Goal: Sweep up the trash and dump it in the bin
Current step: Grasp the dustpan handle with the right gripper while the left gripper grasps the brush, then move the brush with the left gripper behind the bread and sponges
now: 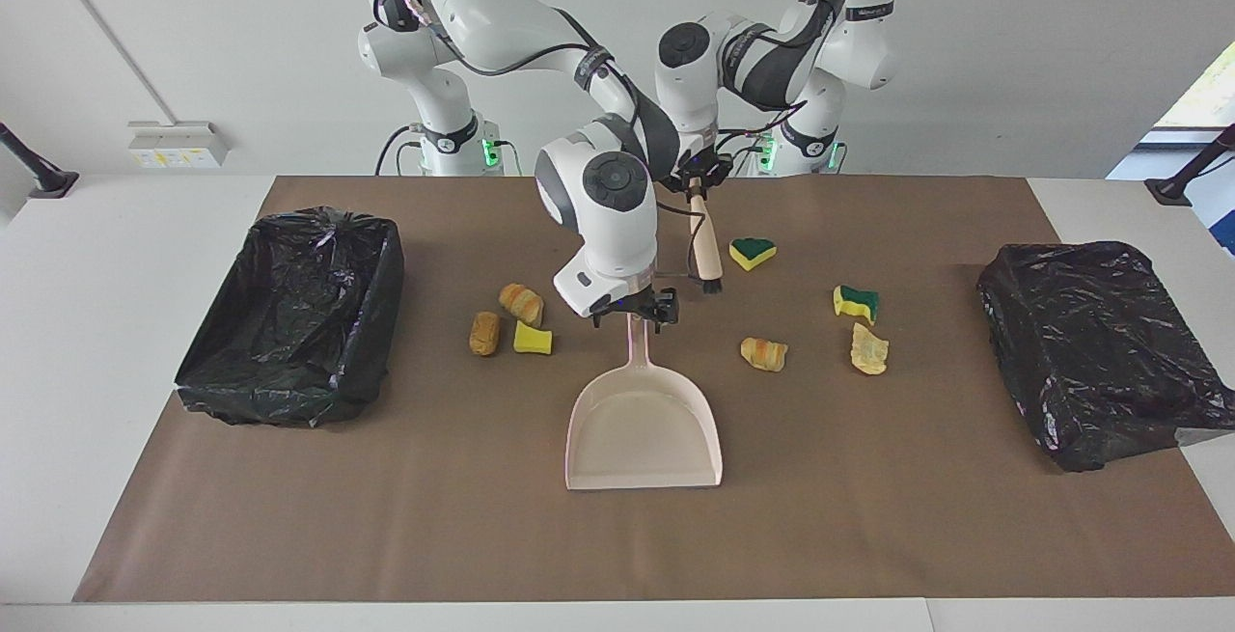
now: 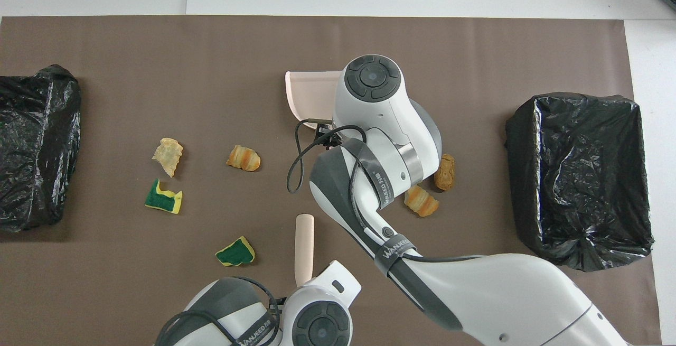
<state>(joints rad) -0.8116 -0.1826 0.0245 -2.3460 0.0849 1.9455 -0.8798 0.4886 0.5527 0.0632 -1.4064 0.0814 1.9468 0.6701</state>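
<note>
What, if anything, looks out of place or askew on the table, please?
Nothing looks damaged. Seven scraps lie scattered on the brown mat, three toward the right arm's end and four toward the left arm's end of the dustpan. The brush hangs tilted in the left gripper.

Bright, even light; soft shadows; both views sharp.

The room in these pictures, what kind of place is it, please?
Probably a robotics lab set up for a cleaning test: two white arms stand at a table covered with brown paper, with a bag-lined bin at each end and a pink dustpan among staged scraps.
</note>
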